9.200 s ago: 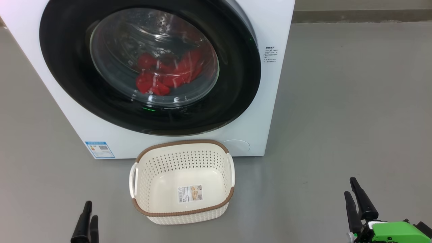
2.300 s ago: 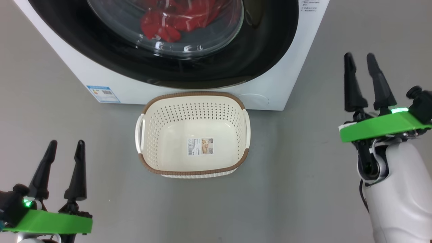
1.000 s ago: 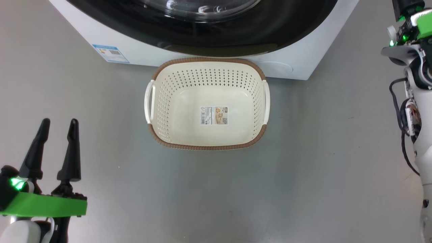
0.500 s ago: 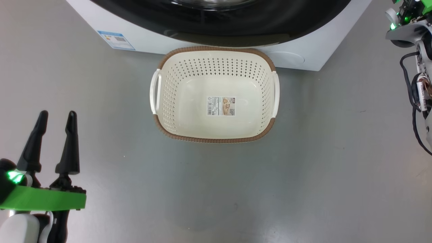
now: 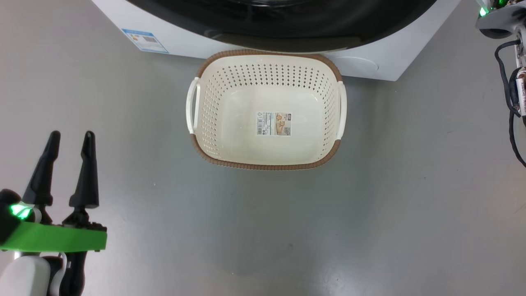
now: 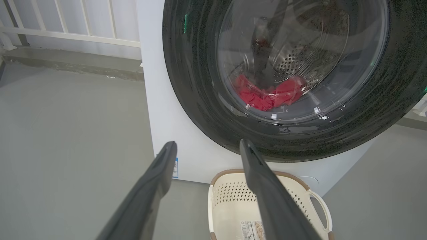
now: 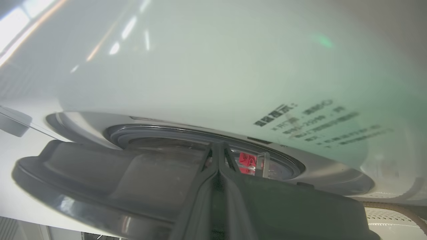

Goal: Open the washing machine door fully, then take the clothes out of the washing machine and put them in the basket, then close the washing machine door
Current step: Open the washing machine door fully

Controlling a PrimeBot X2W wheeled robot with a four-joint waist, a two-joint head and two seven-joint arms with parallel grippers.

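Right wrist view: our shut right fingers [image 7: 204,186] at the door [image 7: 93,176] rim, three o'clock — we'd pry slowly; left fingers [image 6: 156,180] spread.

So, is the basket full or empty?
Empty: the basket holds only a sticker on its bottom; the clothes lie behind the door glass.

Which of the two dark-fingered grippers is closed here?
The right gripper: its two long dark fingers are pressed together along their length. The left gripper has its fingers spread apart, with a clear gap between them.
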